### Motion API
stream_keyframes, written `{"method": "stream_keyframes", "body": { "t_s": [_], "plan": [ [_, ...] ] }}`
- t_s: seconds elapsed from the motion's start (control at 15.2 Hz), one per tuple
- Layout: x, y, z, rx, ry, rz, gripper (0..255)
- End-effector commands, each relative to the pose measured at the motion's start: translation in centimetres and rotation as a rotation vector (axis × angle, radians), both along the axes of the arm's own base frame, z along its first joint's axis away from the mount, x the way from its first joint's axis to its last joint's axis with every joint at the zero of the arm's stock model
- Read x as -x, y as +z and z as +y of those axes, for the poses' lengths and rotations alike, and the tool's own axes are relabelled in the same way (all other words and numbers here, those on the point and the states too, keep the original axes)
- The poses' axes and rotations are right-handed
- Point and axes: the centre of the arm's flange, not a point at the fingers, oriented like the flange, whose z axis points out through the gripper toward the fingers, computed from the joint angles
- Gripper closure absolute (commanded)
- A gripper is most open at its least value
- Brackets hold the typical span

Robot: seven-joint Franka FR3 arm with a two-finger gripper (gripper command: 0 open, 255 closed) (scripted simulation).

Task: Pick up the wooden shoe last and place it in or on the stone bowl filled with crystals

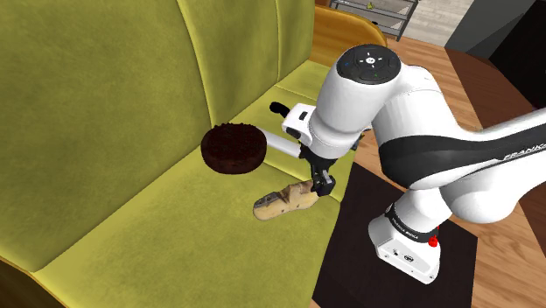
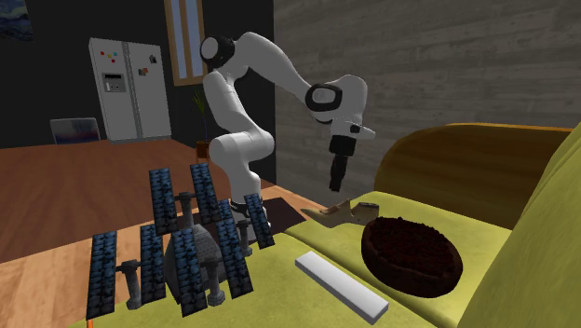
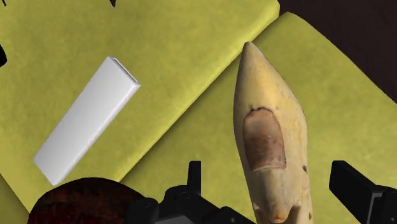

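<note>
The shoe last point(image 1: 282, 205), pale wood with a darker brown patch on its top, lies on its side on the seat of a yellow-green sofa point(image 1: 131, 105), near the front edge of the cushion. In the shoulder view the gripper point(image 1: 323, 185) hangs at about 2 o'clock from it, over its thicker end. In the wrist view the two fingers point(image 3: 194, 178) stand apart with that thick end between them. A strip of cushion shows on each side, so they do not touch the wood and nothing is held.

The bowl point(image 1: 233, 149), round, dark reddish brown and with a rough filling, stands on the same seat at about 10 o'clock from the shoe last in the shoulder view, apart from it. A white bar point(image 1: 284, 143) lies flat at 3 o'clock from the bowl, just beside it. The black stand point(image 1: 367, 236) is at 4 o'clock from the shoe last, against the front of the sofa.

In the second exterior view the bowl sits at about 5 o'clock from the gripper. A grey model with blue panels point(image 2: 182, 244) stands on the sofa at 9 o'clock from the bar, and a fridge point(image 2: 130, 88) stands far back at 10 o'clock.
</note>
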Motion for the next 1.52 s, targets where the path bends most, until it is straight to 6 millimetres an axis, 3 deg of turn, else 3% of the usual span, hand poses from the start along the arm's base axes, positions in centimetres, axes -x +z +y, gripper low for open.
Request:
{"method": "stream_keyframes", "body": {
  "t_s": [0.0, 0.13, 0.59, 1.12, 1.19, 1.45],
  "plan": [
    [1.3, -2.1, 1.3, 0.023, 0.123, -0.009, 0],
    [2.4, -3.6, 2.2, 0.040, 0.202, -0.014, 0],
    [1.4, -7.4, 1.0, 0.040, 0.202, -0.014, 0],
    [1.5, -7.4, 1.0, 0.040, 0.202, -0.014, 0],
    [1.5, -7.4, 1.0, 0.040, 0.202, -0.014, 255],
    [1.5, -7.4, 1.0, 0.040, 0.202, -0.014, 255]
  ]
}}
